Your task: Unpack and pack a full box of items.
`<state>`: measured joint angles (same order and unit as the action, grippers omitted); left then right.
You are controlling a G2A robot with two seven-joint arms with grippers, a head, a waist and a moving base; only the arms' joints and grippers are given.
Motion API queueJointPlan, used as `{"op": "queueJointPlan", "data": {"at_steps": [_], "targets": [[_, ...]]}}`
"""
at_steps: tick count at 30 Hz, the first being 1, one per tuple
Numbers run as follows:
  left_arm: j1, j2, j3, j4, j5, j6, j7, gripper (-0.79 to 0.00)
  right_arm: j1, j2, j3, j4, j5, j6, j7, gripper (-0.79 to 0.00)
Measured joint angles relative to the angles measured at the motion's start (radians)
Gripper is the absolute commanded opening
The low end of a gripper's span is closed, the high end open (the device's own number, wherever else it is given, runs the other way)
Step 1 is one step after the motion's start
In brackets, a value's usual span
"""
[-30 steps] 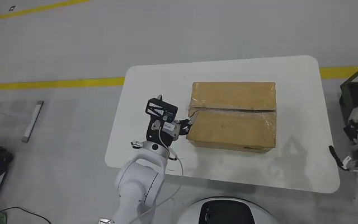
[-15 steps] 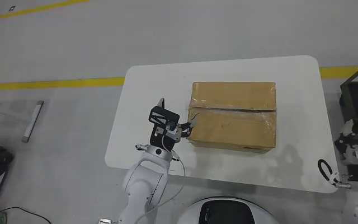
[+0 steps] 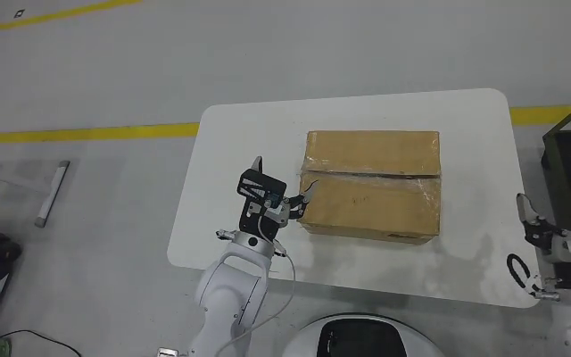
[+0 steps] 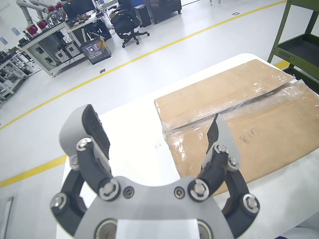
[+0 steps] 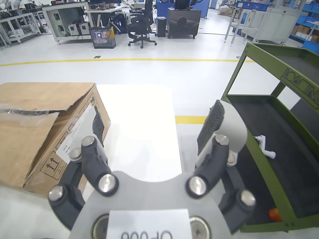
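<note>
I hold the left gripper [image 4: 152,111] spread wide at the cardboard box's [image 3: 370,183] short end, apparently just touching it. The box lies mid-counter [image 3: 241,143], lengthwise along the long edges, nearer my left arm.

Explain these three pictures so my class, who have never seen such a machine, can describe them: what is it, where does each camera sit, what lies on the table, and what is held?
It is a robot with two arms, each ending in a two-fingered hand. The top view looks down from a camera on the robot, above its arms. The other two pictures come from cameras on the wrists, so each shows its own hand in front.

On the white table stands one cardboard box. Its flaps are down, and the clear tape along its middle seam is split. The left hand is open at the box's end by that seam, holding nothing. The right hand is open and empty too, at the table's other end, next to a green cart.
</note>
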<state>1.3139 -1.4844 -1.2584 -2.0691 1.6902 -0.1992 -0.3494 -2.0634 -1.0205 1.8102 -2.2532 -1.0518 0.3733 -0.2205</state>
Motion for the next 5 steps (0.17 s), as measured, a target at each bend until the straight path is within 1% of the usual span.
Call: {"op": "queueJointPlan", "data": {"at_steps": [5], "targets": [[0.0,0.0,0.0,0.0,0.0,0.0,0.0,0.0,0.0,0.0,0.0,0.0,0.0,0.0,0.0,-0.001]]}}
